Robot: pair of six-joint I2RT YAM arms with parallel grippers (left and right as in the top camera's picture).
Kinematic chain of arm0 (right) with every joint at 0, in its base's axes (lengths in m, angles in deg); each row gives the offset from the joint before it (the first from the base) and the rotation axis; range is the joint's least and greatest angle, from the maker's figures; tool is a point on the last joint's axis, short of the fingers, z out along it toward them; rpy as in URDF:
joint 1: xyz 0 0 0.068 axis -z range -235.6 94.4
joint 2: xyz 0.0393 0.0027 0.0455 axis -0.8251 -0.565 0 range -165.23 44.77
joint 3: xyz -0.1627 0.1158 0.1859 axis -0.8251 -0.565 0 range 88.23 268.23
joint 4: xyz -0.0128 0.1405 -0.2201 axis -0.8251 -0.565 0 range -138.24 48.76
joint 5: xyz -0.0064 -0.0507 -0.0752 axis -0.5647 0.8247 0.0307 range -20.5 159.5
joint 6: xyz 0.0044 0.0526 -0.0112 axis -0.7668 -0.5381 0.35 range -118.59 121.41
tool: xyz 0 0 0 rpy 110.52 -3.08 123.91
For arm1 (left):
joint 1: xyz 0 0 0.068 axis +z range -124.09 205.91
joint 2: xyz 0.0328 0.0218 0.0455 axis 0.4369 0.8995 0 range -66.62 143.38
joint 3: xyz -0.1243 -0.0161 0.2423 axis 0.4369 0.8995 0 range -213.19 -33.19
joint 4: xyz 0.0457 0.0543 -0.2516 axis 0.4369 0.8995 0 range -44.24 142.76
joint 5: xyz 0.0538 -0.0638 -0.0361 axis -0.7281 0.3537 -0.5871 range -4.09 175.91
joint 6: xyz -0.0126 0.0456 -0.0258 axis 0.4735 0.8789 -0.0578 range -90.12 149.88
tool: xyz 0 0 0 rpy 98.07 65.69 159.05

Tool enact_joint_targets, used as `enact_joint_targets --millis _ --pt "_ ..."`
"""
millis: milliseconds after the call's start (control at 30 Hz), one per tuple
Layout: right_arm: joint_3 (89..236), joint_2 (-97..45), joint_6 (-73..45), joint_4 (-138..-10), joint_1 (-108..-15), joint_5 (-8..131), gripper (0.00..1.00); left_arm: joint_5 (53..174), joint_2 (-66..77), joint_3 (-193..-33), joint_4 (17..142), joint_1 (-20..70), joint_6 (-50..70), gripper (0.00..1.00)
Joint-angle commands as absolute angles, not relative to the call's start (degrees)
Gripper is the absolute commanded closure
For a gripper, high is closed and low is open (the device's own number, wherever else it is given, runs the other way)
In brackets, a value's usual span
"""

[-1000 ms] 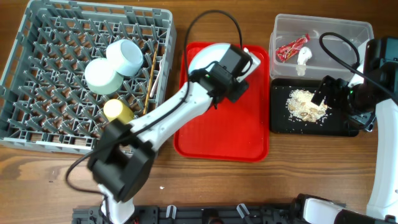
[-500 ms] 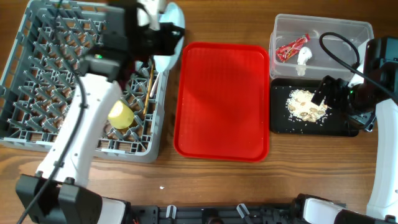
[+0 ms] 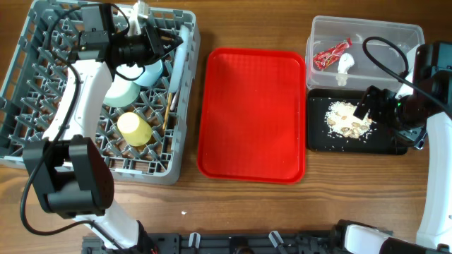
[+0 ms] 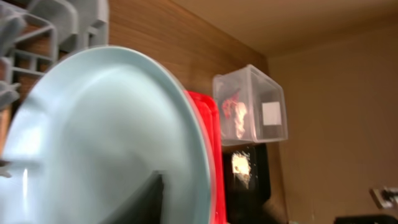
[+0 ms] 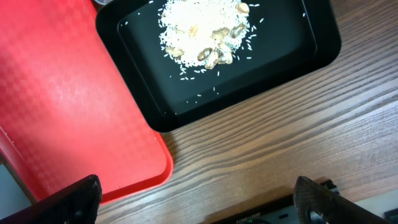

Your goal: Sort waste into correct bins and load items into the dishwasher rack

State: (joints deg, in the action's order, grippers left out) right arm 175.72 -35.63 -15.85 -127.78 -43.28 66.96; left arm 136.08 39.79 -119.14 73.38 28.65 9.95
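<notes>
My left gripper (image 3: 157, 44) is letting go of the round white plate (image 3: 181, 44), on edge over the right side of the grey dishwasher rack (image 3: 42, 42). In the left wrist view the plate (image 4: 93, 124) fills the left half of the frame, with one dark finger (image 4: 155, 202) against it. The rack holds the pale green bowl (image 3: 116, 90), the pale blue bowl (image 3: 150, 70), the yellow cup (image 3: 134, 128) and the chopsticks (image 3: 169, 104). My right gripper (image 5: 196, 205) is open and empty over the table, just in front of the black tray (image 5: 292, 59) with crumbs (image 5: 205, 28).
The flat red serving tray (image 3: 254, 113) lies bare in the middle. The clear tub (image 3: 385, 39) at the back right holds the red wrapper (image 3: 332, 55) and the white scrap (image 3: 345, 63). The black tray (image 3: 321, 137) lies just in front of it.
My left arm has carried the plate from the red tray to the rack, and then lowered it along the rack's right side. The right arm has not moved.
</notes>
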Motion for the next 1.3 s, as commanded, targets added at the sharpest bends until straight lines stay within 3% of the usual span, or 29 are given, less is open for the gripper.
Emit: enact_joint_targets --millis 0,200,400,567,767,1067,1267 --pt "176.83 -34.89 -15.17 -127.59 -43.09 66.52 0.0 132.25 39.55 -119.14 72.28 28.94 11.18 0.0" --pt "176.83 -34.89 -10.54 -121.9 -43.83 61.21 0.0 117.63 28.58 -119.14 75.43 28.63 14.7 0.0" --pt "176.83 -35.5 -8.37 -104.9 -54.17 58.35 0.0 85.44 20.38 -119.14 103.49 21.98 14.41 0.0" --pt "176.83 -39.11 -7.37 -100.88 -57.66 61.84 0.0 85.48 20.49 -119.12 117.18 20.94 14.46 0.0" --pt "175.13 -36.86 -6.19 -105.47 -57.36 62.74 0.0 88.04 16.05 -116.38 120.54 20.87 15.57 0.0" --pt "149.18 -3.96 -10.97 -96.11 -57.38 67.18 0.0 92.39 -22.81 -90.16 101.51 20.87 20.82 0.0" --pt "147.3 8.8 -10.97 -98.98 -57.38 68.47 0.0 92.3 -39.31 -84.49 104.81 20.87 19.59 0.0"
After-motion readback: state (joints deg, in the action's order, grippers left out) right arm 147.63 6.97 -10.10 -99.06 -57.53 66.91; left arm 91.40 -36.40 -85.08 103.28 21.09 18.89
